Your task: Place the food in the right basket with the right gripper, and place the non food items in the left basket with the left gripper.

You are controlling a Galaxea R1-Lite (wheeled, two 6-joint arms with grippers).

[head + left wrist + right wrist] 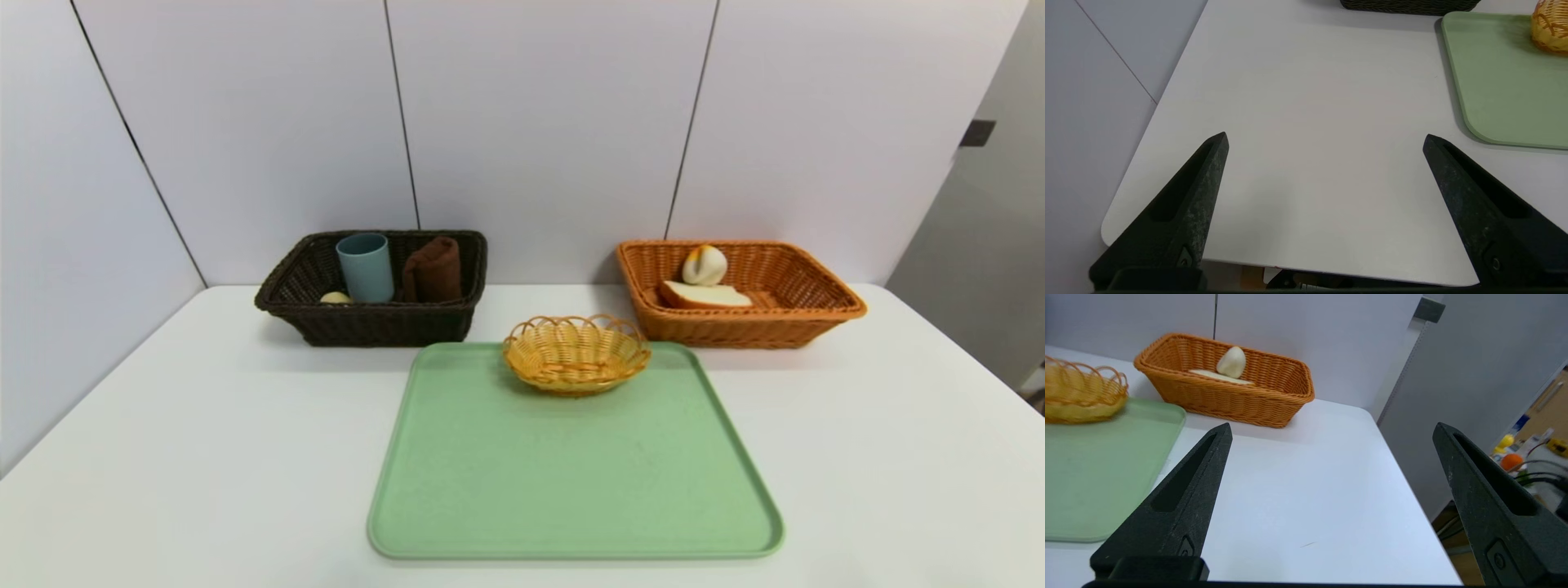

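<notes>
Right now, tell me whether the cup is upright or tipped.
Upright: the grey-blue cup stands in the dark basket, open mouth up, beside the rolled towel.

I see bright, even light from overhead; each basket throws only a soft shadow on the white surface [204, 425]. No glare. The head view bows at its edges. Wrist-view fingers [1184, 204] look slightly soft.

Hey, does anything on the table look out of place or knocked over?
Nothing stands out. The cup stands upright beside the rolled towel in the left basket; the bun and bread slice lie in the right basket.
</notes>
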